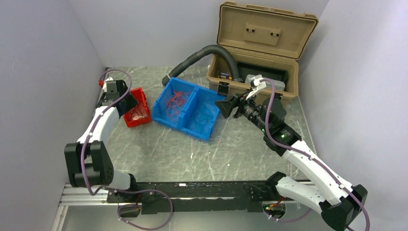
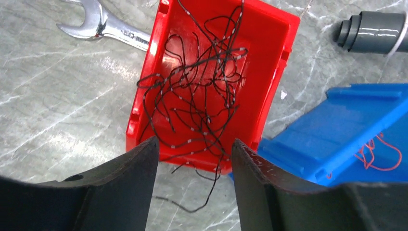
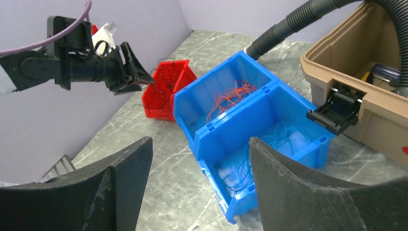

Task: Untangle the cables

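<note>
**Left-wrist and overhead views.** The left gripper [image 2: 195, 142] hovered over the red bin [image 2: 274, 43]. Its jaws stood partly apart and held nothing. The right gripper [image 3: 199, 141] hung above the blue bin [image 3: 186, 114], jaws wide and likewise empty.

**Location.** The black cables [image 2: 197, 96] lay as one loose knot in the red bin, at 9 o'clock of the blue bin in the overhead view. Red cables [image 3: 231, 94] and blue cables [image 3: 240, 168] lay in separate compartments of the blue bin.

**Orientation.** The knot as a whole pointed no single way. In the left-wrist view its long axis ran roughly 12 to 6 o'clock, along the bin's length. One stray strand crossed the rim at 6 o'clock and curled onto the table [image 2: 57, 106], its free end towards 7 o'clock.

**Hazards.** A pinch at the knot's centre would probably take several strands at once, lifting the whole clump and tightening it. The light bin could be dragged or tipped if loops caught its rim. A single fine strand might slip from the pads.
</note>
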### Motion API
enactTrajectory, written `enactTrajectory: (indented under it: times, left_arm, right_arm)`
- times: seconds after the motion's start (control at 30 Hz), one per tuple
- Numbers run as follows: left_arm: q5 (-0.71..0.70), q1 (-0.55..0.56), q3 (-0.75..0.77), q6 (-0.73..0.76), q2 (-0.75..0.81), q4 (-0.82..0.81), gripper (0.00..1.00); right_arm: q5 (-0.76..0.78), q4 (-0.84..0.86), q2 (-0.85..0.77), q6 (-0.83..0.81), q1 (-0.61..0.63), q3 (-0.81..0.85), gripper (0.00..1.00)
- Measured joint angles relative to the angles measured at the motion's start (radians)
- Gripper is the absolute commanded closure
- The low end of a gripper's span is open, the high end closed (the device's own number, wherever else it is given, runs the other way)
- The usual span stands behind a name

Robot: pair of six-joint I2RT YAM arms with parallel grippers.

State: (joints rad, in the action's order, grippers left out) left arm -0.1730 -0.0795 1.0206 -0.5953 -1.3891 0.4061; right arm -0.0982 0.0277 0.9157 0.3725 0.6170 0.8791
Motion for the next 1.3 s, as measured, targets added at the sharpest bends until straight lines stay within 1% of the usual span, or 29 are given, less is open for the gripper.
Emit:
enactTrajectory:
  times: [0.07, 0.1, 0.17, 0.23, 0.27, 0.47, 0.63, 0.67, 0.7, 0.77, 0.8, 0.83, 0.93, 1.03, 1.07, 1.17, 1.23, 1.27, 1.3]
  left_arm:
    - [0.000, -0.003, 0.024, -0.005, -0.043, -0.004, 0.50]
    - [0.001, -0.004, 0.034, -0.010, -0.063, -0.008, 0.59]
    - [0.002, -0.006, 0.052, -0.020, -0.109, -0.029, 0.80]
    - [0.008, -0.006, 0.069, -0.023, -0.166, -0.052, 0.96]
    - [0.014, -0.006, 0.083, -0.025, -0.199, -0.058, 0.99]
    - [0.039, -0.006, 0.243, -0.015, -0.452, -0.066, 1.00]
    - [0.058, -0.021, 0.330, -0.009, -0.569, -0.058, 0.99]
    - [0.071, -0.029, 0.341, -0.009, -0.584, -0.060, 0.95]
    - [0.079, -0.035, 0.344, -0.009, -0.589, -0.061, 0.88]
    - [0.094, -0.050, 0.345, -0.004, -0.592, -0.060, 0.66]
    - [0.097, -0.055, 0.345, 0.000, -0.588, -0.059, 0.57]
    - [0.097, -0.060, 0.343, 0.003, -0.582, -0.058, 0.52]
    - [0.088, -0.058, 0.311, 0.020, -0.529, -0.056, 0.42]
    - [0.097, -0.050, 0.238, 0.035, -0.396, -0.050, 0.30]
    - [0.106, -0.047, 0.217, 0.040, -0.343, -0.049, 0.23]
    - [0.143, -0.037, 0.195, 0.059, -0.223, -0.056, 0.12]
    - [0.177, -0.029, 0.195, 0.065, -0.171, -0.062, 0.04]
    - [0.193, -0.024, 0.195, 0.072, -0.149, -0.063, 0.01]
    - [0.206, -0.020, 0.195, 0.076, -0.132, -0.060, 0.01]
  right_arm:
    - [0.006, -0.014, -0.003, -0.003, 0.000, -0.002, 0.25]
    - [0.009, -0.022, -0.003, -0.003, 0.000, -0.002, 0.25]
    - [0.012, -0.032, -0.003, -0.003, 0.000, -0.002, 0.25]
    - [0.012, -0.036, -0.003, -0.003, 0.000, -0.002, 0.26]
    - [0.012, -0.036, -0.002, -0.003, 0.000, -0.002, 0.27]
    - [0.012, -0.063, 0.008, -0.005, -0.001, 0.000, 0.28]
    - [0.013, -0.091, 0.010, -0.004, -0.001, 0.001, 0.28]
    - [0.015, -0.095, 0.010, -0.003, -0.001, 0.001, 0.27]
    - [0.016, -0.099, 0.009, -0.003, -0.001, 0.001, 0.26]
    - [0.020, -0.111, 0.007, -0.003, -0.001, 0.001, 0.24]
    - [0.023, -0.118, 0.006, -0.003, -0.001, 0.001, 0.24]
    - [0.028, -0.126, 0.005, -0.003, -0.001, 0.002, 0.23]
    - [0.045, -0.156, 0.005, -0.006, -0.001, 0.002, 0.23]
    - [0.074, -0.186, 0.005, -0.014, -0.002, 0.002, 0.22]
    - [0.083, -0.190, 0.004, -0.015, -0.003, -0.001, 0.21]
    - [0.104, -0.204, -0.004, -0.022, -0.020, -0.029, 0.21]
    - [0.107, -0.213, -0.005, -0.024, -0.036, -0.044, 0.19]
    - [0.106, -0.216, -0.005, -0.025, -0.047, -0.052, 0.18]
    - [0.106, -0.222, -0.004, -0.025, -0.058, -0.058, 0.17]
